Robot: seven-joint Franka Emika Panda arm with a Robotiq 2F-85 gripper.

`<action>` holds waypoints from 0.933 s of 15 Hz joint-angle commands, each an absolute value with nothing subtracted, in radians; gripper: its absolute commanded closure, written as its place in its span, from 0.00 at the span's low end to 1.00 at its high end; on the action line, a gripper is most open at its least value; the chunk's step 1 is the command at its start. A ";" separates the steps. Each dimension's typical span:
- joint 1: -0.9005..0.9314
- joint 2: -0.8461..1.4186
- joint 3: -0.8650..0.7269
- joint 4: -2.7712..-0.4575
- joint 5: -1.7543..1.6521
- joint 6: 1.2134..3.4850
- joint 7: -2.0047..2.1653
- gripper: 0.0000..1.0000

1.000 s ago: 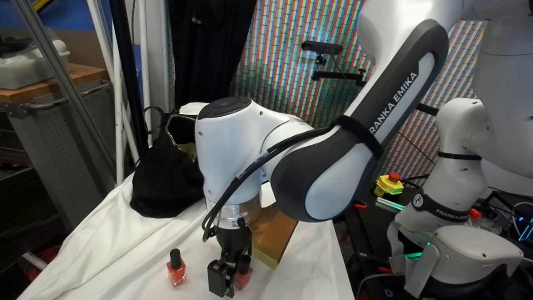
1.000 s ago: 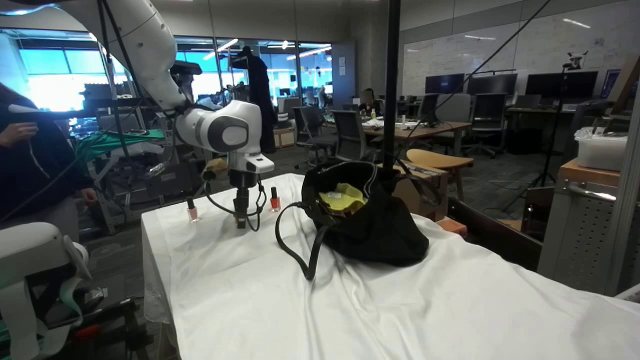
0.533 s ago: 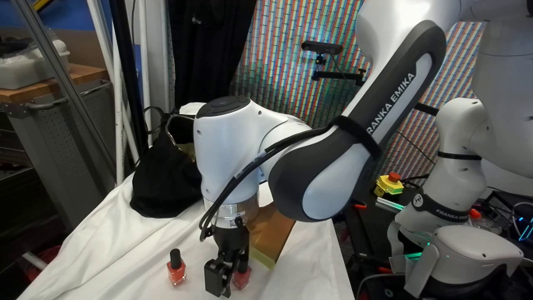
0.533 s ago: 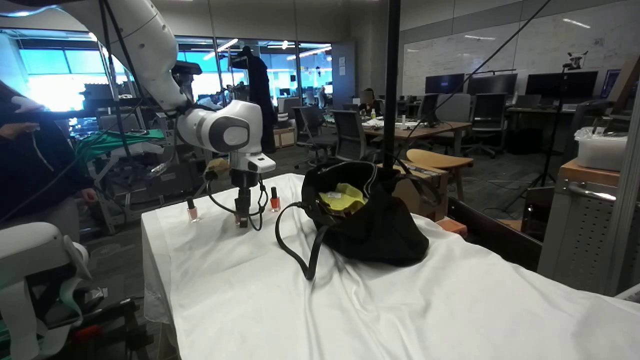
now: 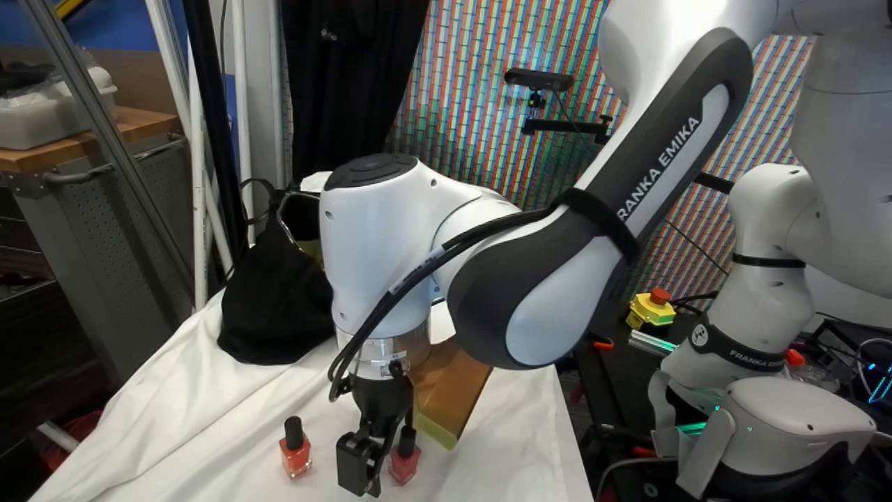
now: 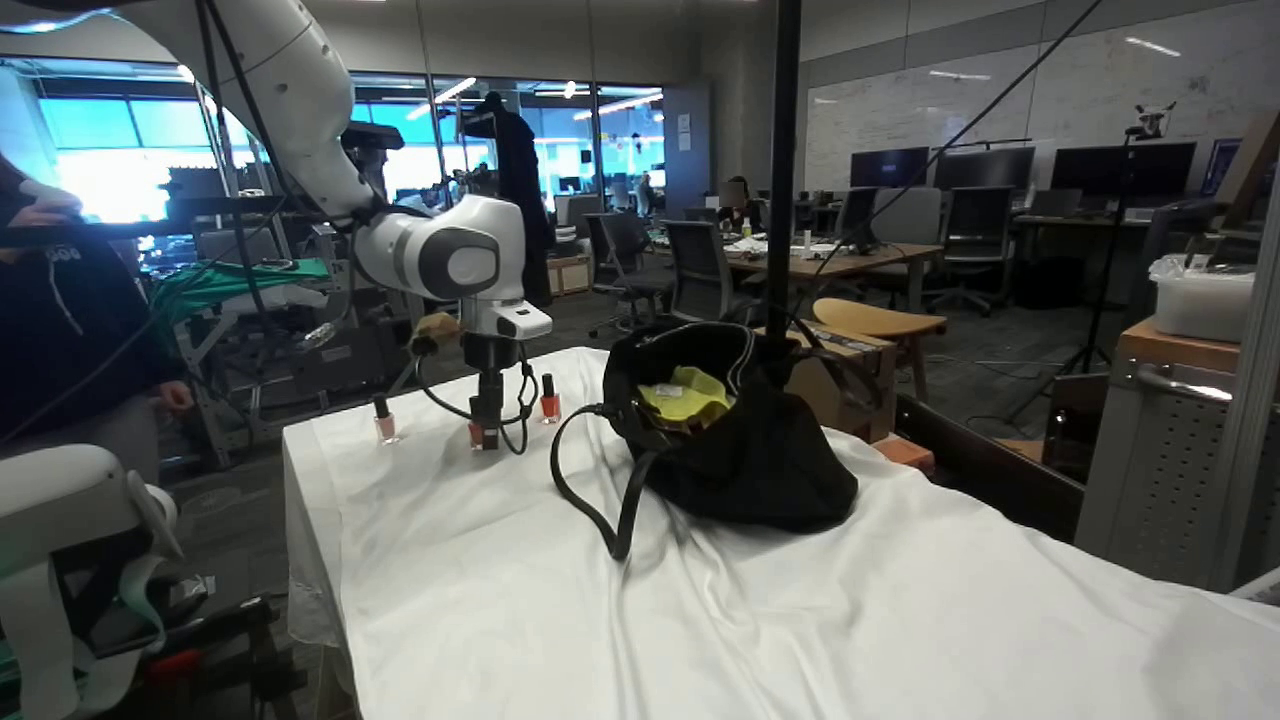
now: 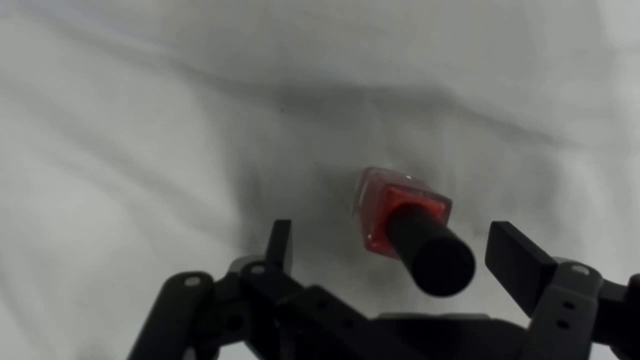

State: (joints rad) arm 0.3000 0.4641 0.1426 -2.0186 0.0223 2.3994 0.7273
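Note:
My gripper (image 7: 393,237) is open and empty, pointing down over the white cloth. A red nail polish bottle (image 7: 370,215) with a black cap (image 7: 440,265) stands upright between its fingers (image 7: 517,265), apart from both and nearer the right one in the wrist view. In an exterior view the gripper (image 5: 376,464) is low, with this bottle (image 5: 405,466) just beside it. Another orange-red bottle (image 5: 295,457) stands to the left. In an exterior view the gripper (image 6: 487,430) partly hides the nearest bottle (image 6: 476,434); a red bottle (image 6: 550,407) and a pale pink bottle (image 6: 387,428) stand on either side.
A black bag (image 6: 760,470) with yellow cloth (image 6: 685,397) inside lies on the white-covered table (image 6: 520,580); it also shows in an exterior view (image 5: 275,307). A brown-gold box (image 5: 453,390) lies behind the gripper. Another white arm (image 5: 759,314) stands at the right.
My gripper has shifted slightly left in an exterior view and risen a little, so more of the nearest bottle shows. The bottles have not moved. The person at the side has moved a little.

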 commanded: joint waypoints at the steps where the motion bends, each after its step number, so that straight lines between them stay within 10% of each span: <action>1: 0.335 0.431 0.118 -2.018 0.014 2.361 0.757 0.00; 14: 0.346 0.389 0.126 -2.030 0.007 2.308 0.783 0.00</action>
State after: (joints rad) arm 0.3326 0.4124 0.1334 -2.0206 0.0115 2.3257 0.7637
